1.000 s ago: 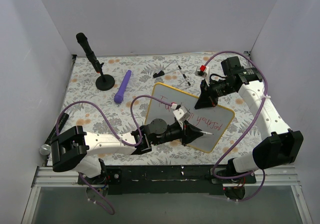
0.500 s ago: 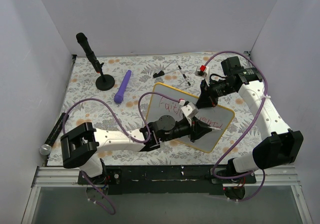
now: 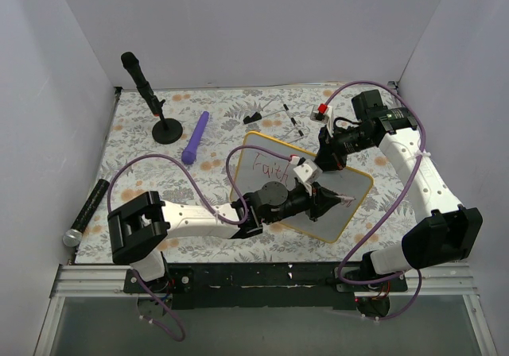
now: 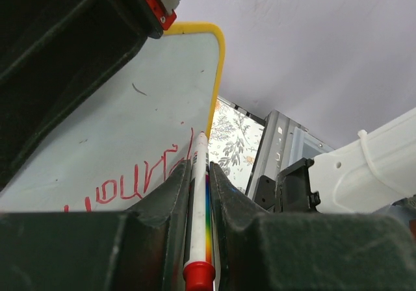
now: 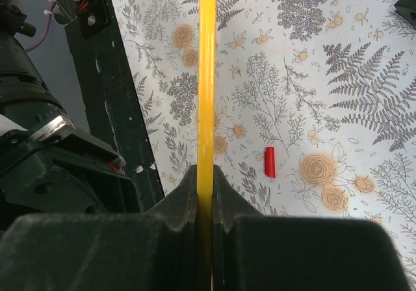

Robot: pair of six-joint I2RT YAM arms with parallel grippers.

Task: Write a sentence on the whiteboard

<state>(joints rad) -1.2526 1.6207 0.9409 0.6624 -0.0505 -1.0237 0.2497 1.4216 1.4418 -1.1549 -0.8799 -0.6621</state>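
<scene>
The whiteboard point(image 3: 350, 187) with its yellow rim lies tilted at centre right of the table. Red lettering point(image 3: 274, 168) runs across it, partly hidden by my left arm. My left gripper point(image 3: 324, 202) is shut on a white marker point(image 4: 198, 193) with a rainbow stripe and a red end. The marker's tip is at the board's right part, next to the red lettering point(image 4: 123, 184) in the left wrist view. My right gripper point(image 3: 327, 162) is shut on the board's yellow rim point(image 5: 207, 76) at the far edge.
A black microphone on a round stand point(image 3: 147, 94) and a purple stick point(image 3: 196, 137) are at the back left. A black cylinder point(image 3: 85, 213) lies at the left edge. Small black parts point(image 3: 274, 114) lie behind the board. A red marker cap point(image 5: 270, 162) lies on the floral cloth.
My left gripper has moved to the right across the board with the marker, uncovering more of the word at the board's left. The right arm and the board have not moved.
</scene>
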